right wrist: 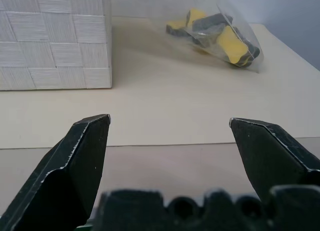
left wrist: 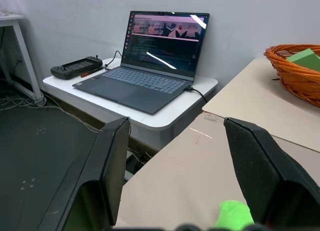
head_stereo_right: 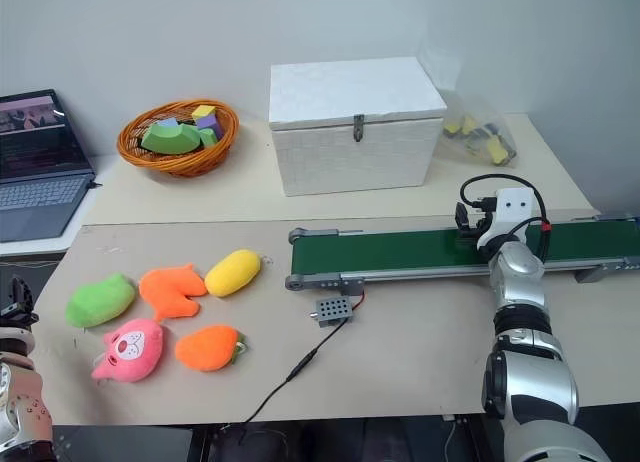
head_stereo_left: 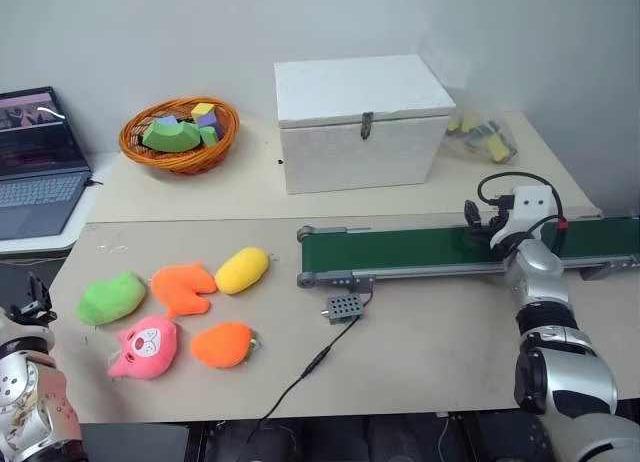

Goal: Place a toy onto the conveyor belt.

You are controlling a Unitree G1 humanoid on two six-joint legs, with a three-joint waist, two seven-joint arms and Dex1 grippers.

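Lying flat: toy (head_stereo_left: 111, 298), long axis toward conveyor belt (head_stereo_left: 420, 249) | both pincers spread, empty

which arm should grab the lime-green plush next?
Left. The left gripper sits open at the table's left edge, right beside the toy, which also shows at its fingers in the left wrist view. The right gripper, open, hangs over the conveyor belt, far across.
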